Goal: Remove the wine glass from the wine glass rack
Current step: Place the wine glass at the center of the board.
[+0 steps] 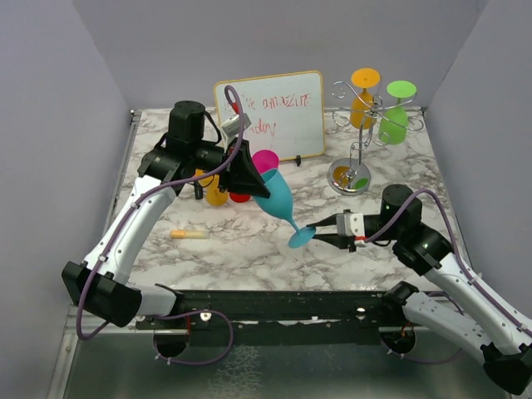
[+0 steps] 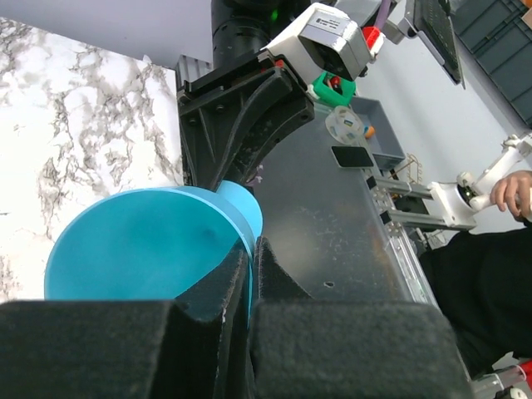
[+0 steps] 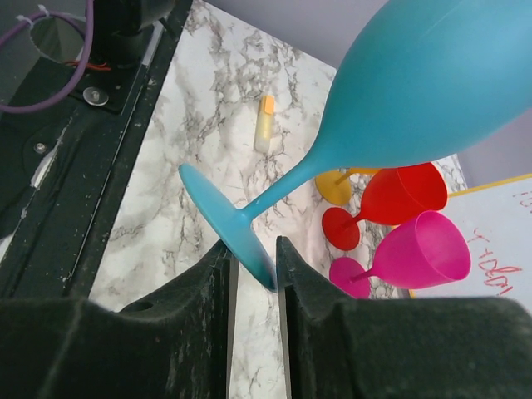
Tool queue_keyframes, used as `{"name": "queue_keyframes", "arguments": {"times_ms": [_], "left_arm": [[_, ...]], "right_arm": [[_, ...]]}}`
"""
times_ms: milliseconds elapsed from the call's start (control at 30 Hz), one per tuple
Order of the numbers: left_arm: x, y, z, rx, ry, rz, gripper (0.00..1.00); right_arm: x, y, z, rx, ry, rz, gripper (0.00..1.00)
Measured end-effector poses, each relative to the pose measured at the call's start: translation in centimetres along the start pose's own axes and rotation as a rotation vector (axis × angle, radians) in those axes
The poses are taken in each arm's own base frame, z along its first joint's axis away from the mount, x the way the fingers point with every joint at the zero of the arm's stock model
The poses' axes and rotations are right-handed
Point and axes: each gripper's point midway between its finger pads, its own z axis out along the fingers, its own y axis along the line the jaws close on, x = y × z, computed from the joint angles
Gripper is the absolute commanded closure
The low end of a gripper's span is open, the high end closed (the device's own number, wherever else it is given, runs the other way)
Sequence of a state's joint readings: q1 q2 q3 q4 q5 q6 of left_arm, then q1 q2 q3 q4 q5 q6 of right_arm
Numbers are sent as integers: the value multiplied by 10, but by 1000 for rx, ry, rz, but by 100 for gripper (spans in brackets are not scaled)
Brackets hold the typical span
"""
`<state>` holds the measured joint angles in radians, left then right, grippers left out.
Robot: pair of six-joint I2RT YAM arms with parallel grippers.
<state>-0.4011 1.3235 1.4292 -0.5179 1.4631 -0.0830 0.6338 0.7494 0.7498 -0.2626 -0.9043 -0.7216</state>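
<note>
Light falls on me from overhead, bright and soft, so the marble table (image 1: 249,249) carries only faint, blurry shadows beneath my arms. The shiny base of the wine glass rack (image 1: 349,176) throws back hard glints, and the whiteboard (image 1: 283,125) looks slightly washed out. The top view is sharp throughout. In my left wrist view, my left fingers (image 2: 208,307) are dark and soft-focused, while the blue wine glass (image 2: 141,241) glows evenly. My right fingers (image 3: 191,316) blur the same way.
</note>
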Motion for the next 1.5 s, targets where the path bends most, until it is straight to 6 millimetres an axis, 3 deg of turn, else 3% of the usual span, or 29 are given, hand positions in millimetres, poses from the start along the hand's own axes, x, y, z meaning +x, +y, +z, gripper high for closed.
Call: {"name": "queue_keyframes", "arguments": {"times_ms": [233,467,600,800,933,1033,1200,1333,1500], "left_arm": [[-1,11,0,-64,-5,3,100],[4,40,-5,-235,0,-14,100],[22,68,-17,-425,46,-48,100],[53,93,-39,-639,143,-101,100],[85,105,-59,-795,216,-142,100],[109,118,-74,-919,274,-173,100],[154,130,-100,-1096,324,-243,100],[162,134,-110,-1180,289,-259,100],[150,147,-118,-1257,221,-246,100]], "right_arm": [[5,-6,-2,42,29,5,63],[9,-17,-10,145,59,-8,60],[6,-21,-14,185,55,-7,60],[4,-27,-13,237,22,51,57],[6,-40,-10,330,-29,189,50],[7,-61,-12,462,-62,370,65],[19,-102,-22,717,-43,737,56],[13,-126,-30,841,-64,864,51],[-1,-127,-38,876,-171,919,49]]}}
